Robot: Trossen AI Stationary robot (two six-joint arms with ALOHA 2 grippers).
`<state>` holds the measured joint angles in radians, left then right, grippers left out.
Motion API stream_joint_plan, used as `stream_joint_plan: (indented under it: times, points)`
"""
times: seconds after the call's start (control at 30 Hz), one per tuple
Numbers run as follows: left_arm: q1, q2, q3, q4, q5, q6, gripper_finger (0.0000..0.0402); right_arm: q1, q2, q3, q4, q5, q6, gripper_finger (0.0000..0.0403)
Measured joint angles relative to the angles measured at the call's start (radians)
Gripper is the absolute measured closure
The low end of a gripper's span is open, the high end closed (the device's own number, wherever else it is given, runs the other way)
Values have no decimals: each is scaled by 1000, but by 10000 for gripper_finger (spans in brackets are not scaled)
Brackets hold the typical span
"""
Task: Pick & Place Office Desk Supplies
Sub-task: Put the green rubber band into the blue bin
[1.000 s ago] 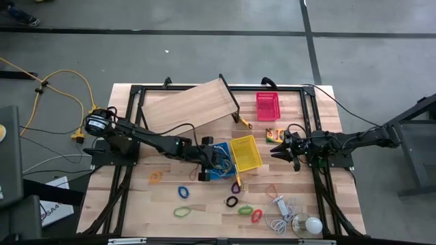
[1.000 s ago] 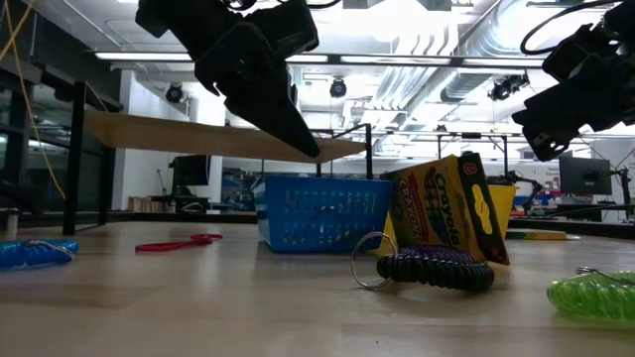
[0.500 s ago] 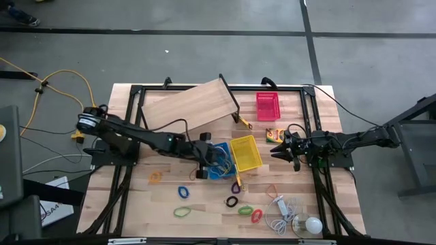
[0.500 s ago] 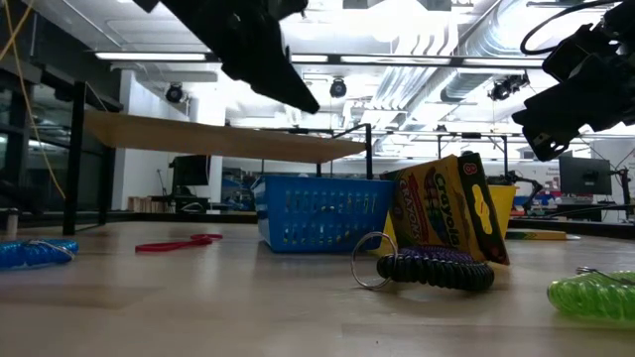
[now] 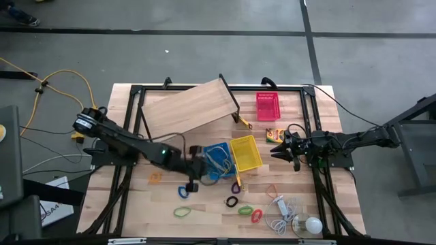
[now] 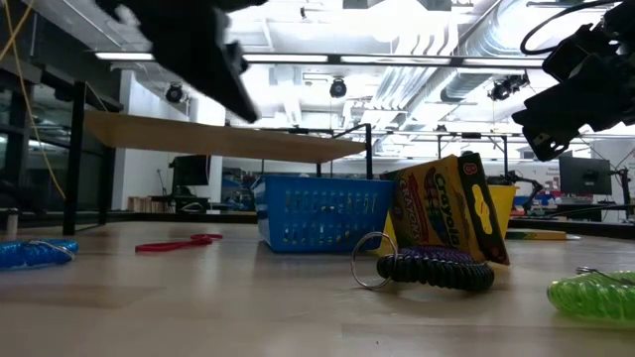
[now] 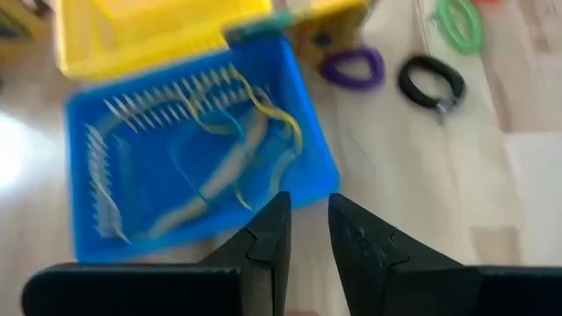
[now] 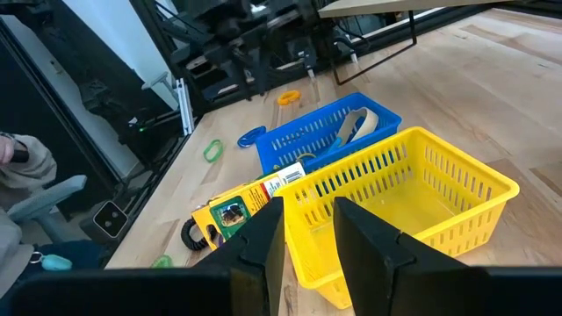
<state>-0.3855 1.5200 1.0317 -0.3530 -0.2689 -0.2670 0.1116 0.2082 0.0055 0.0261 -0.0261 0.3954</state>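
L end effector (image 7: 305, 230) empty, fingers slightly parted, by blue basket (image 5: 216, 161) w/ bands, mid surface (image 5: 136, 204). R end effector (image 8: 306, 230) same, empty, near yellow basket (image 5: 245, 152).

Blue basket (image 5: 216, 160) mid-desk, upright, tan and yellow bands (image 7: 230, 149) lying inside. Yellow basket (image 5: 246, 152) touching its side, upright. Red basket (image 5: 267, 106) well apart, at the far edge. Crayon box (image 6: 448, 210) tilted against the yellow basket. Black loop (image 5: 232, 201), purple loop (image 5: 236, 186), blue loop (image 5: 183, 192), green loop (image 5: 181, 211), red loop (image 5: 257, 216) scattered nearer the front.
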Motion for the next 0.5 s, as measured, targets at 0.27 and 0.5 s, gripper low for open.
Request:
stream_joint_plan:
  times: [0.27,0.5]
  points:
    - [-170,0,0,-115,-7,-270,328,0,0,0,0,0,0,314]
    - [-271,16,0,-170,-7,-616,328,0,0,0,0,0,0,314]
